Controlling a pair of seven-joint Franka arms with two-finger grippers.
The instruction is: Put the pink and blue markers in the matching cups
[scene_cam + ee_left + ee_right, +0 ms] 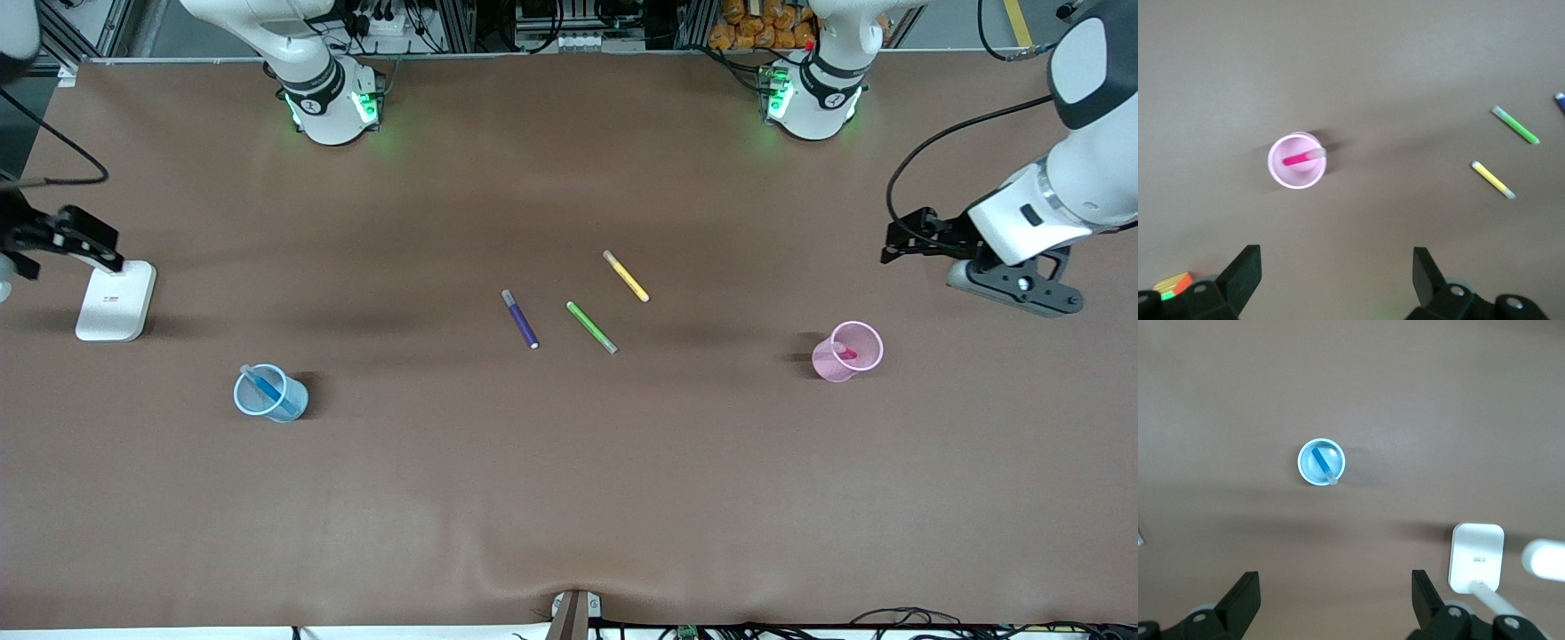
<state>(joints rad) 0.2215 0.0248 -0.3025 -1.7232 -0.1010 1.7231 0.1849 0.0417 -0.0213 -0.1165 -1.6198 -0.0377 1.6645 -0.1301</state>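
The pink marker (845,353) leans inside the pink cup (847,352) toward the middle of the bench (569,489); the left claw (892,246) hangs open and empty, well apart from it. The blue marker (263,388) stands in the blue cup (269,392), well apart from the open, empty right claw (111,249).
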